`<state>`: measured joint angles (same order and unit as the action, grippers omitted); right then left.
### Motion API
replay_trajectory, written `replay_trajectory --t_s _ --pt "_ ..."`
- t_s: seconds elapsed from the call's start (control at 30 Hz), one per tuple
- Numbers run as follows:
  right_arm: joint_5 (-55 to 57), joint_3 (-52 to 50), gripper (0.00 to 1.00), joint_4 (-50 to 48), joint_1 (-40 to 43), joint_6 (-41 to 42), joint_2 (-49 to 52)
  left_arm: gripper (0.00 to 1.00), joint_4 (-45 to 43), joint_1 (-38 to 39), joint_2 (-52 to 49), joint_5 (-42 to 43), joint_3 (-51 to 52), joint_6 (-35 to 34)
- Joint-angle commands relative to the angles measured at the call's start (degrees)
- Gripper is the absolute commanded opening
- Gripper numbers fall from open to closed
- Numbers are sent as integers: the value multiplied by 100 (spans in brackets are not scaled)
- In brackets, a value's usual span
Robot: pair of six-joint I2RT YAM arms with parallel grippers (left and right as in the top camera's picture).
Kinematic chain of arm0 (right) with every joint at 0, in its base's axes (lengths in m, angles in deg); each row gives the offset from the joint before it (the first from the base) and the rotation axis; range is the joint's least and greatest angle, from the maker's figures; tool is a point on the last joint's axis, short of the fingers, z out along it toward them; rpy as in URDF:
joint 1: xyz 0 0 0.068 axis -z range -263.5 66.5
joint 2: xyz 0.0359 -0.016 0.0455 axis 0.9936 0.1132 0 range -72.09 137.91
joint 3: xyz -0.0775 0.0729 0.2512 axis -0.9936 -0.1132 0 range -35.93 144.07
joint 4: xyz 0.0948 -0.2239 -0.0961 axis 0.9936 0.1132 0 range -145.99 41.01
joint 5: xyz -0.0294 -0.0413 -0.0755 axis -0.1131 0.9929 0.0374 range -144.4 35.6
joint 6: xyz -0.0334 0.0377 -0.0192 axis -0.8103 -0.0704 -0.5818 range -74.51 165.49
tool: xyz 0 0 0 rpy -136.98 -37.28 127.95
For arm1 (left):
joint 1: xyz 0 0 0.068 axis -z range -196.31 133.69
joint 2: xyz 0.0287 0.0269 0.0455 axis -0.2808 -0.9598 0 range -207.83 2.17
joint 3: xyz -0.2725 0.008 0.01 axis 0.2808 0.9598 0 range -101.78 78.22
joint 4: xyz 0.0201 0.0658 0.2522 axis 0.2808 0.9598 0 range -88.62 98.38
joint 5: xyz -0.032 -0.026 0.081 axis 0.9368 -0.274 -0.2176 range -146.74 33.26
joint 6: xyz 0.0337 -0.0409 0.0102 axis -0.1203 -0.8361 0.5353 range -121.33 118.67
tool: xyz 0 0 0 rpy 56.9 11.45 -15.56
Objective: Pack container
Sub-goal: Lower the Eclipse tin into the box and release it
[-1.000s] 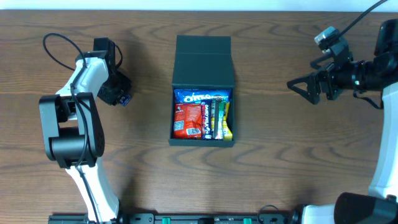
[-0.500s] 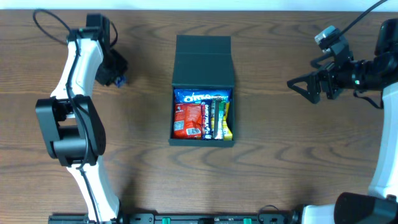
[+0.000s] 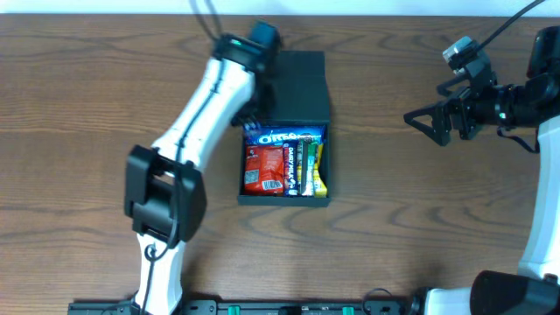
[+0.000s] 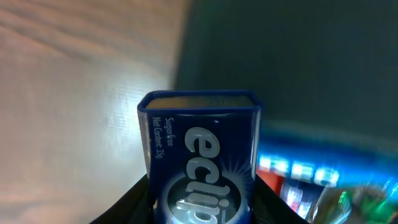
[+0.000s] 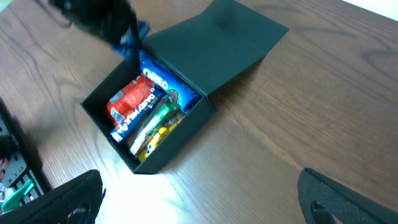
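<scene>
left claw (image 3: 255, 100) over far-left corner of container (image 3: 284, 199); right claw (image 3: 424, 122) spread, well apart.

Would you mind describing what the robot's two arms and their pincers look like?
Both the left arm and the right arm have white tubular links joined by bulky black joints. The left pincer and the right pincer are black and two-fingered. A thin black cable trails from each arm, and a small grey camera sits on the right wrist.
</scene>
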<state>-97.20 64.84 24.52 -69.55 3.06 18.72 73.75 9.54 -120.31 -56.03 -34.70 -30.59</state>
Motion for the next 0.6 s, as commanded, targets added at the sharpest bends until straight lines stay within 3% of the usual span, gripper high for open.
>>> replay_trajectory --t_s 0.0,0.57 --pt "-72 46 99 2 -44 2 28 6 251 304 57 -472 -94 343" --pt "-118 46 99 -39 -46 24 28 6 79 881 175 170 973 699"
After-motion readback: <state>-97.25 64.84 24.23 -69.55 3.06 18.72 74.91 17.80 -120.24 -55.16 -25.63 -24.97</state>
